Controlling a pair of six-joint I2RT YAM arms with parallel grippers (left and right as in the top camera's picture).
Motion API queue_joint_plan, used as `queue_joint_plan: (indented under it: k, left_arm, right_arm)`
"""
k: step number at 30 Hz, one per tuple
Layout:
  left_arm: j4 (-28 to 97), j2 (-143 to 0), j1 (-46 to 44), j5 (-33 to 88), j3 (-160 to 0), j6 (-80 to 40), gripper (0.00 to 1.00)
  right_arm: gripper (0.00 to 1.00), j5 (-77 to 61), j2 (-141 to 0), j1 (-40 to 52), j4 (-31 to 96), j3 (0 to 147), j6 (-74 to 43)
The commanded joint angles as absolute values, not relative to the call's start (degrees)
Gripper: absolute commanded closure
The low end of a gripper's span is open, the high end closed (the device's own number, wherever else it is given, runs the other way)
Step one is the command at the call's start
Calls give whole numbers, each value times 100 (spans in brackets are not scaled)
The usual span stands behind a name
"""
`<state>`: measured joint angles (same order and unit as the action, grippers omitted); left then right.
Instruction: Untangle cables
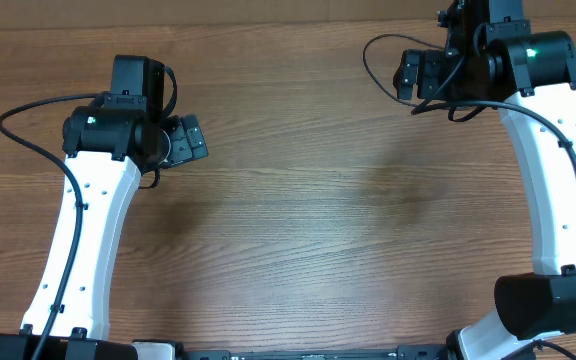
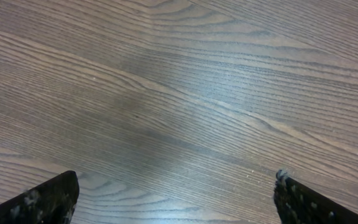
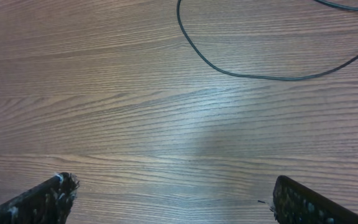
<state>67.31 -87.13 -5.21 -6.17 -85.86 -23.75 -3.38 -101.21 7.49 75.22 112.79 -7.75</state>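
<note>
1. Nearest the bases: plain wood grain of the bench [image 1: 298,250] between the two white arms, with no knotted bundle, loose strand or plug on it.
2. A little farther out: left arm [image 1: 88,200] bent inward, left jaws spread wide and gripping nothing. In the left wrist view, just two dark fingertips [image 2: 42,199] at the bottom corners, with bare wood between and ahead of them.
3. Farther back: right arm [image 1: 558,170] reaching toward the far edge, right jaws also spread wide and empty, pointing across the bench toward the left side.
4. Just beyond the right jaws: a thin black cord [image 3: 253,76] curving in a loop ahead of the fingertips, not touching them. From overhead, seemingly running on under the arm, so probably part of the job rather than the arm's own lead. Cannot tell for certain.
5. Cables of the task: probably this thin black cord, on the table under and beyond the right jaws.
6. Step in hand, as a judgement: either the very start, before any bundle is in reach, or the close of the job. No way to settle which from these views.
7. Next move, as a judgement: approach the black cord with jaws wide and pinch near a plug end.
</note>
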Motion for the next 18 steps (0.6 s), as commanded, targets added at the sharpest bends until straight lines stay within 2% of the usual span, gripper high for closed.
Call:
queue_joint_plan:
  k: [1,6,18]
  left_arm:
    - [6757,-8628,-495,-639,-8641,-2228,1]
    - [5892,-8158,-609,-589,-8182,-2464,0]
    - [2418,-5229,-639,-565,-4381,-2510,1]
  right_arm:
    - [0,-263,-10127,740,7513,11277,-810]
    - [0,-261,-10127,740,7513,11277,-810]
    - [0,-263,-10127,740,7513,11277,-810]
